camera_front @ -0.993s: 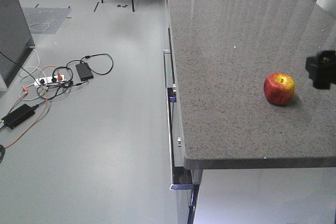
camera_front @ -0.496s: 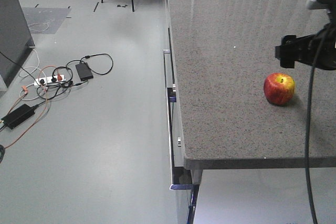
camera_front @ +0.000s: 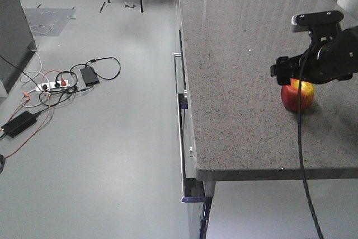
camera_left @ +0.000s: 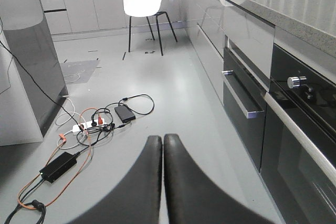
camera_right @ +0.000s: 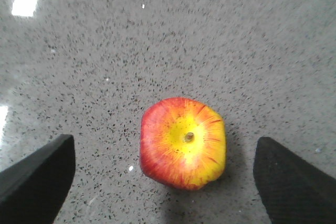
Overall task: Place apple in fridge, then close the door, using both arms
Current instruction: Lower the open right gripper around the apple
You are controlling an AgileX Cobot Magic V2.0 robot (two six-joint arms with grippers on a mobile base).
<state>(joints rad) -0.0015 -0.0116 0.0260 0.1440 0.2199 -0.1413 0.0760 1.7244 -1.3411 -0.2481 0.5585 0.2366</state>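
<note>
Apple (camera_front: 297, 98), one, right of frame on speckled countertop (camera_front: 240, 54); right gripper (camera_right: 163, 142) poised directly above, jaws spread wide, empty. Left gripper (camera_left: 161, 148): jaws pressed together, empty.

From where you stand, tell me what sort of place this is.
Probably a kitchen, perhaps a test one: speckled counter with an apple, built-in oven, loose cables on the floor.
</note>
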